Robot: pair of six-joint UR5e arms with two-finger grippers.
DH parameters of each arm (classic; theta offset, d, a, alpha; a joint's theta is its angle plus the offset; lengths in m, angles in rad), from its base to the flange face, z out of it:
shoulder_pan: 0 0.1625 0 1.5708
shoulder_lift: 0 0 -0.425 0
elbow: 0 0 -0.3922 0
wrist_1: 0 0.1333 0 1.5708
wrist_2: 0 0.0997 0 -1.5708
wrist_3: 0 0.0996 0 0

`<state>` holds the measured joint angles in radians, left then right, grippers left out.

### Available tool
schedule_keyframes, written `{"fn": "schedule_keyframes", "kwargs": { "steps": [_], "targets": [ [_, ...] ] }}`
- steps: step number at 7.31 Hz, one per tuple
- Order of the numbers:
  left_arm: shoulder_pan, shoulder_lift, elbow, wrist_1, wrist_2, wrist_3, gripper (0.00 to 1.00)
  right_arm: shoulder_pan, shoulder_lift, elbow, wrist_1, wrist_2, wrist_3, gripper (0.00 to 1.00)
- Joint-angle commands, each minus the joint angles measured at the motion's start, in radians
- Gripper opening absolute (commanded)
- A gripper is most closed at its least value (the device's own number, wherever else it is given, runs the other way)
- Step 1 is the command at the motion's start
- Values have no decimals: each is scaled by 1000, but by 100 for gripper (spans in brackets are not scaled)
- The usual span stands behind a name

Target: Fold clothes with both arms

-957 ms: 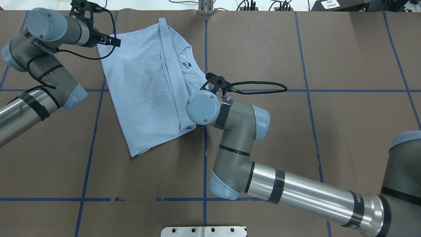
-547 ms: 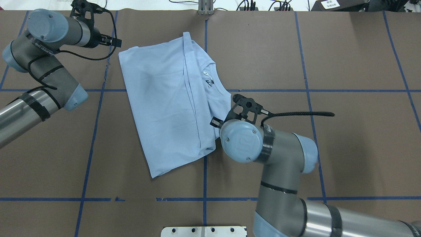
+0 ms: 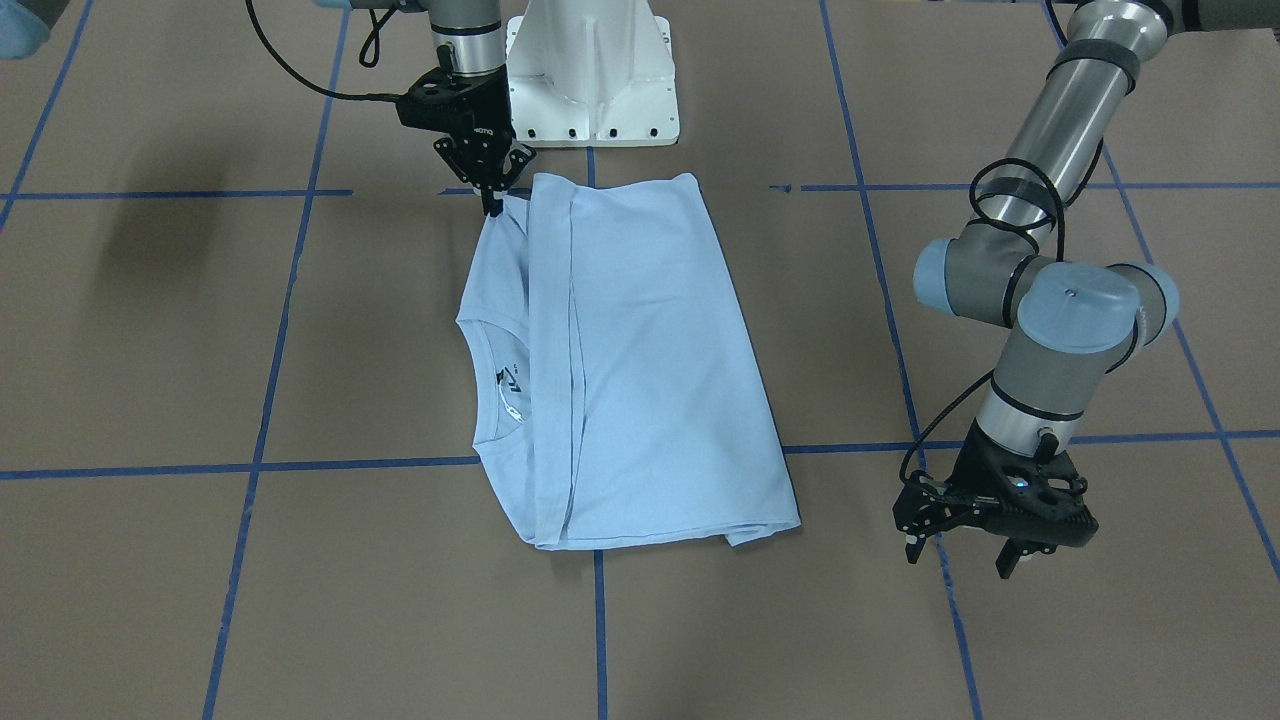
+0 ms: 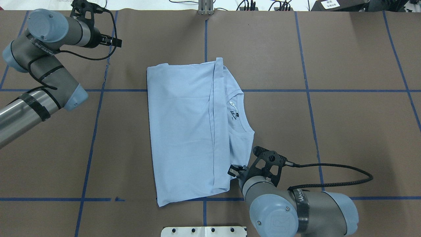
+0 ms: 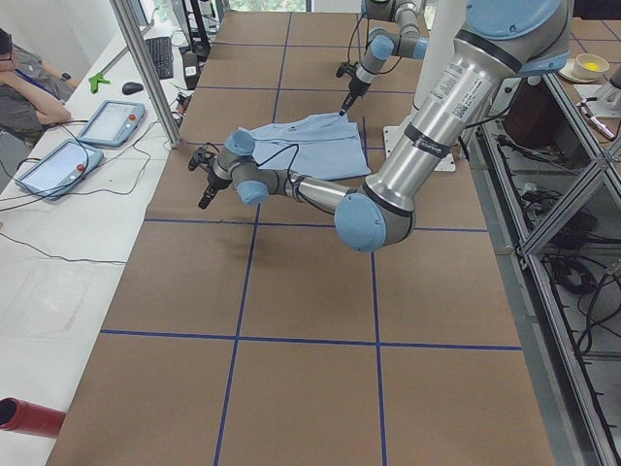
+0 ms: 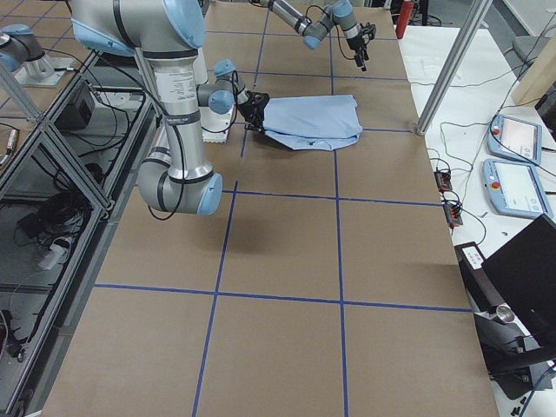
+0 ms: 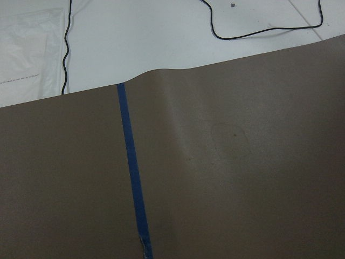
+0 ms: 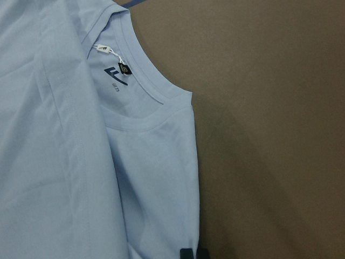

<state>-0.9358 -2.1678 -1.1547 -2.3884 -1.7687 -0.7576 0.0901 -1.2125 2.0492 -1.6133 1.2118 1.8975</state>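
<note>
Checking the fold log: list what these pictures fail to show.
1. Front of the light blue short-sleeved T-shirt: mostly under its folded layer, every view.
2. White collar tag lettering: right wrist view, too small.
3. Black two-finger right gripper jaws: right wrist view, mostly cut by bottom edge.
4. Left gripper jaws: left wrist view, outside frame.

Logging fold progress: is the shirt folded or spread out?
Folded: the bottom of the shirt is lapped up over its front, its hemmed edge crossing the collar.
</note>
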Motion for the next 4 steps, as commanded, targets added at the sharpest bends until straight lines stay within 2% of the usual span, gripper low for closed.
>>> {"fn": "schedule_keyframes", "kwargs": {
  "steps": [1, 4],
  "targets": [
    [2, -1, -11, 0, 0, -2, 100, -11, -6, 2, -16, -12, -76, 100],
    [6, 0, -13, 0, 0, -3, 100, -30, 24, -7, 0, -8, -409, 100]
  ]
}}
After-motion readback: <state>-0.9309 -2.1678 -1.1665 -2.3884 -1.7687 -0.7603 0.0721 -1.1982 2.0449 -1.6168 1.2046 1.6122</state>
